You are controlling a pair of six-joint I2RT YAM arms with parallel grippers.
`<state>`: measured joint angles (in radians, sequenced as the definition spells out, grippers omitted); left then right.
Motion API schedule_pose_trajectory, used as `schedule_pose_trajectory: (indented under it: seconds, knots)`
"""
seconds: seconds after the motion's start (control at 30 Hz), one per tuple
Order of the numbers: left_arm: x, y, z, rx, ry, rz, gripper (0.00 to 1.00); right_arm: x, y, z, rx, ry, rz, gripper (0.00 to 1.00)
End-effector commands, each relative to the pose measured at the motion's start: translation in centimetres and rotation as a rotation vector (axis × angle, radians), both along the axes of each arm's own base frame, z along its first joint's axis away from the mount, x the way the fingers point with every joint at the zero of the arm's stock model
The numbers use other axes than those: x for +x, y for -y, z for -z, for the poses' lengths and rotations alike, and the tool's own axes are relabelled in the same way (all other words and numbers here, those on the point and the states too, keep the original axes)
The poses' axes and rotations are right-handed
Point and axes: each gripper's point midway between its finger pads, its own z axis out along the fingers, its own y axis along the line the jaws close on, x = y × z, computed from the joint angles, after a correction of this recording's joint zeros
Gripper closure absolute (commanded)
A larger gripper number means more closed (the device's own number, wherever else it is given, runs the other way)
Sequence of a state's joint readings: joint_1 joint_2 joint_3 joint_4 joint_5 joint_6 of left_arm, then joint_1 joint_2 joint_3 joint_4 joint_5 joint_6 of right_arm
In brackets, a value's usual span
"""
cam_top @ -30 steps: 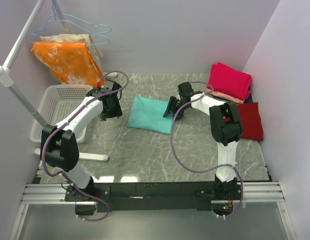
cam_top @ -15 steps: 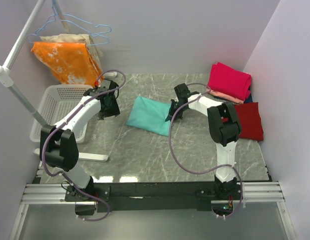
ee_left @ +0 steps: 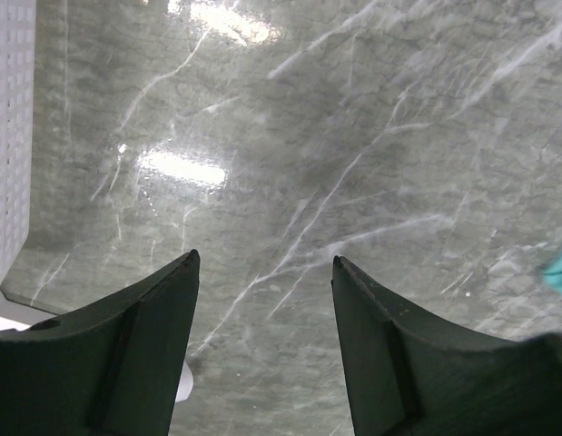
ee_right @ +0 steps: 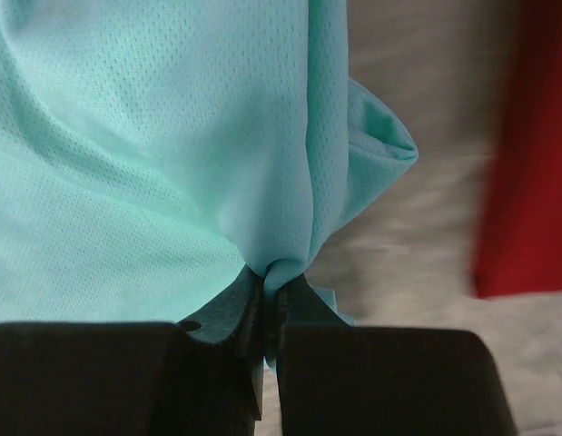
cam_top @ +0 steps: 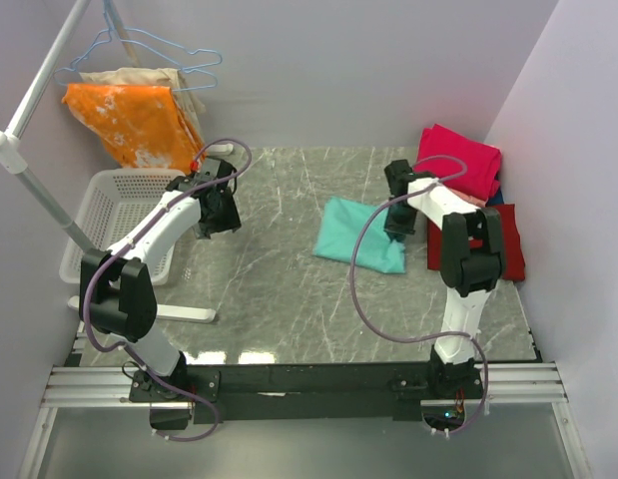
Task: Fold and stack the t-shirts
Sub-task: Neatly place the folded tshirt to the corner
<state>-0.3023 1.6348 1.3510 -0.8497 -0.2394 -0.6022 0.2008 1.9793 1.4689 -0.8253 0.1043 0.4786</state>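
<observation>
— Where is the teal shirt (cam_top: 356,238)?

— It lies folded on the marble table (cam_top: 279,299), right of the middle. Its right edge is near the dark red shirt (cam_top: 506,249), and a strip of bare marble shows between the two.

— Does anything hold it?

— The right gripper (ee_right: 270,283) does. The wrist view shows its jaws pressed together on a bunched fold at the shirt's edge, with the cloth fanning out from the pinch.

— And the left gripper (ee_left: 264,260)?

— Its jaws stand apart with nothing between them, only bare marble beneath. It hangs over the left part of the table, near the white basket (cam_top: 117,215) and well apart from the teal shirt.

— What about the other shirts?

— The dark red shirt lies flat at the table's right edge. Behind it, in the far right corner, a folded magenta-pink shirt (cam_top: 458,160) sits on top of a salmon shirt (cam_top: 450,193), of which only a thin edge shows.

— What is in the far left corner?

— An orange cloth (cam_top: 134,122) with white blotches hangs from a rack. A beige cloth (cam_top: 139,77) hangs behind it, and blue wire hangers (cam_top: 179,50) hang above.
</observation>
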Motion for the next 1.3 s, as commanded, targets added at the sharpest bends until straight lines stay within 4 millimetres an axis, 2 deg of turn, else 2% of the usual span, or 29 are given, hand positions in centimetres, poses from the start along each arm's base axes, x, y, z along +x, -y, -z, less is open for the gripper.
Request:
schedule_pose_trajectory:
  seconds: [0.0, 0.03, 0.17, 0.23, 0.27, 0.47, 0.6, 0.93, 1.27]
  knots:
    - [1.6, 0.6, -2.3, -0.028, 0.074, 0.024, 0.34, -0.2, 7.6, -5.0, -0.252, 0.044, 0.057, 1.00]
    - [1.6, 0.6, -2.2, -0.029, 0.071, 0.025, 0.35, -0.2, 9.3, -6.1, -0.278, 0.066, 0.092, 1.00]
    - [1.6, 0.8, -1.9, -0.035, 0.066, 0.034, 0.35, 0.2, 13.3, -9.4, -0.340, 0.130, 0.168, 1.00]
    - [1.6, 1.0, -1.6, -0.042, 0.058, 0.036, 0.35, 0.5, 13.9, -10.7, -0.351, 0.157, 0.178, 1.00]
    - [1.6, 1.0, -1.5, -0.042, 0.056, 0.038, 0.35, 0.5, 16.0, -11.5, -0.371, 0.163, 0.225, 1.00]
    - [1.8, 1.1, -1.4, -0.042, 0.052, 0.037, 0.35, 0.5, 19.6, -14.1, -0.406, 0.205, 0.329, 1.00]
    - [1.9, 1.0, -1.3, -0.034, 0.045, 0.034, 0.35, -0.5, 22.6, -14.3, -0.445, 0.186, 0.416, 1.00]
    - [2.3, 1.0, -1.1, -0.026, 0.031, 0.032, 0.36, -2.9, 27.0, -14.6, -0.515, 0.204, 0.638, 1.00]
    - [2.4, 1.1, -0.7, -0.020, 0.013, 0.033, 0.36, -3.3, 28.6, -13.2, -0.569, 0.156, 0.704, 1.00]
